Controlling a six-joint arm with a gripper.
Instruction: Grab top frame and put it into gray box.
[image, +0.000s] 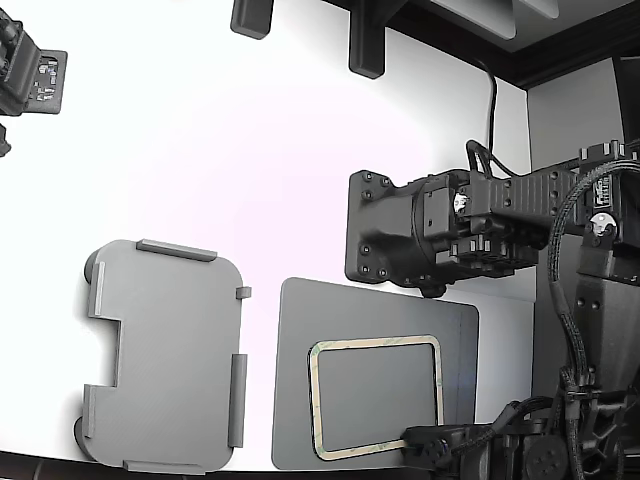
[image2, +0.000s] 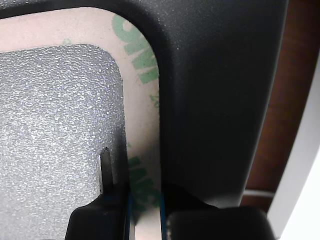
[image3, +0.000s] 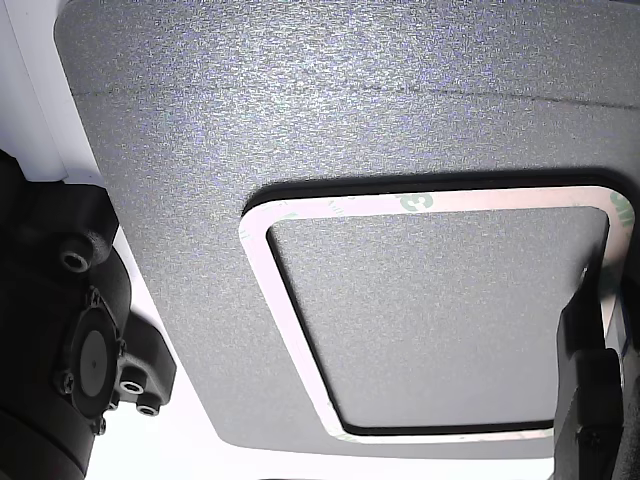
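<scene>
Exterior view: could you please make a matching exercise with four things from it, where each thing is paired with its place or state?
Things:
1. top frame
2. gray box
3. dark mat
4. hand

Places or states:
A. on the white table at the exterior view's left, with nothing in it
B. at the frame's edge, one finger on each side of its strip
C. lying flat on the mat
D. under the frame, to the exterior view's right of the box

Pairs: 1-C, 2-A, 3-D, 4-B
</scene>
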